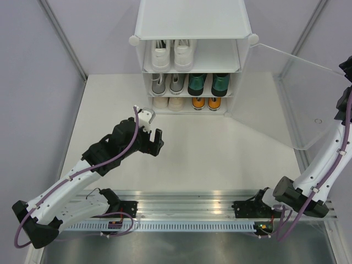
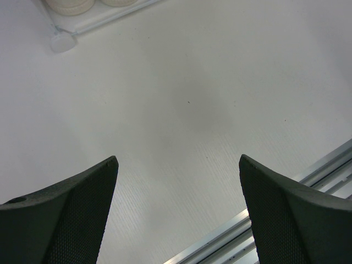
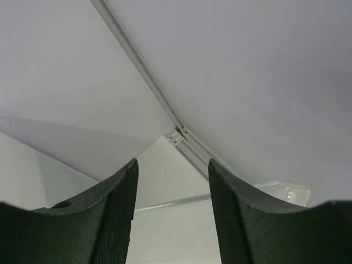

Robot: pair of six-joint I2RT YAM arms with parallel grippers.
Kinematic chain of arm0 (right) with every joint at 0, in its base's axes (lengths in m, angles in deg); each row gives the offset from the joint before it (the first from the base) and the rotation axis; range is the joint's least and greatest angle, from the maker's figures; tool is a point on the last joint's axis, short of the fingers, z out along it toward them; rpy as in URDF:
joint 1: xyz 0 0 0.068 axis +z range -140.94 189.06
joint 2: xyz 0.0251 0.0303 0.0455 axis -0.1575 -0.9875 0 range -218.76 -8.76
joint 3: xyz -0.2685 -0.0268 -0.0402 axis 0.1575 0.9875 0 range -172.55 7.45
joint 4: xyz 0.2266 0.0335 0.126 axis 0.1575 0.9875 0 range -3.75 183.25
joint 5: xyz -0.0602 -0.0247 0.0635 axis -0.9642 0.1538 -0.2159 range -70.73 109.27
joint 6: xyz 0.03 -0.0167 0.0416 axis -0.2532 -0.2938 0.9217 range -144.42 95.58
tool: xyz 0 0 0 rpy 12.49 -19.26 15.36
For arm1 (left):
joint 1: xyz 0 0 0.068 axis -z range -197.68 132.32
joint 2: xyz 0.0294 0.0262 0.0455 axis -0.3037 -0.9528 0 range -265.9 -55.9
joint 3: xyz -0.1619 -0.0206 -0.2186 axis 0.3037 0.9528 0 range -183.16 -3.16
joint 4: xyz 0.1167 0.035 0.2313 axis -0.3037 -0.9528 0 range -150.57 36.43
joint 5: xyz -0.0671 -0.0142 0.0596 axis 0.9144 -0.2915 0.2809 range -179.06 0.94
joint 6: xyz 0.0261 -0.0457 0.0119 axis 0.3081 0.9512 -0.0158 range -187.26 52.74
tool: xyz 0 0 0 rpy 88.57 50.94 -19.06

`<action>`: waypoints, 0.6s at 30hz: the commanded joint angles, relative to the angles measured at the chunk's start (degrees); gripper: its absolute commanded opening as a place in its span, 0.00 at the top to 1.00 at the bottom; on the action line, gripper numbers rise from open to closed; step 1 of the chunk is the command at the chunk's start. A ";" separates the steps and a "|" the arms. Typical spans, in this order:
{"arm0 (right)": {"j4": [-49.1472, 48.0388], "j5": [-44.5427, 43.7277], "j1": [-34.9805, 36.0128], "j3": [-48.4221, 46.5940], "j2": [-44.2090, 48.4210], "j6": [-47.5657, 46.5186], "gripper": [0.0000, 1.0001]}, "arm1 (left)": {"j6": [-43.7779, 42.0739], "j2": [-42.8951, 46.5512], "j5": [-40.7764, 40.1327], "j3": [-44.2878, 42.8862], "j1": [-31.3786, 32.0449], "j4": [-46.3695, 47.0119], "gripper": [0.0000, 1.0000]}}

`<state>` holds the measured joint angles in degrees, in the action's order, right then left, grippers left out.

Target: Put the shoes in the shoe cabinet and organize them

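The shoe cabinet stands at the back of the table with its frosted door swung open to the right. White sneakers stand on the left half of the top shelf. Grey lace-ups and dark green shoes share the middle shelf. A cream pair and orange shoes sit on the bottom shelf. My left gripper hovers open over bare table in front of the cabinet. The right gripper is raised at the far right beyond the door, open, with nothing between its fingers.
The right arm rises along the right side, close to the door's outer edge. An aluminium rail runs along the near edge between the arm bases. Grey walls enclose the table. The cream soles and a cabinet corner connector show in the left wrist view.
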<state>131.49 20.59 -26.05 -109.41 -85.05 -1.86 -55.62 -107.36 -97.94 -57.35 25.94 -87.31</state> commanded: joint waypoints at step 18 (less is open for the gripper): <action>2.67 -5.81 -1.45 -1.98 -7.91 -4.02 0.47 | -1.00 -1.62 -1.40 0.14 -0.02 1.13 0.07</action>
<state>129.78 15.06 -27.12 -111.61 -94.04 -4.89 -55.62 -109.05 -98.05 -57.18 25.94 -87.31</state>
